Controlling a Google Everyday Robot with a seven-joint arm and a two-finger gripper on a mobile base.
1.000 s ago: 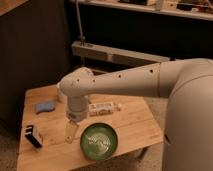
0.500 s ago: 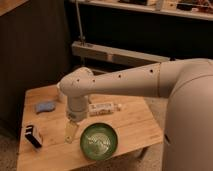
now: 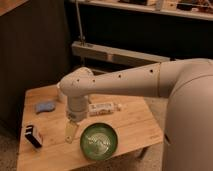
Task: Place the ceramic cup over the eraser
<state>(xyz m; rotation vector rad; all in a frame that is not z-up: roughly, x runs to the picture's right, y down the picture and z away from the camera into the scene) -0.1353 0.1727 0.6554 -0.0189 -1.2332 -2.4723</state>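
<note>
Arm (image 3: 130,82): one only, stretched in from picture-right and turned downward at the wrist above the left half of the table (image 3: 137,122).

Gripper (image 3: 71,132): hung straight down from the wrist, close over the wood, between the eraser and the green bowl (image 3: 99,141). Its jaws are spread apart and nothing is seen held between them.

Eraser (image 3: 34,136): found near the table's front-left corner, to picture-left of the gripper and slightly nearer the front edge, apart from it. Its long axis is laid diagonally, with the white end toward the back-left.

Ceramic cup (image 3: 60,93): largely hidden. A pale edge showing just left of the wrist housing, toward the table's back, is taken to be it, though this cannot be confirmed.

Key relation: the cup is judged to lie behind the gripper, on the far side of the wrist, while the eraser lies in front and to picture-left. A reach backward is called for first, then a carry forward-left.

Count: one arm, one table, one green bowl, one white box (image 3: 102,107), one gripper, one blue cloth (image 3: 45,106), one eraser, one cup at most.
</note>
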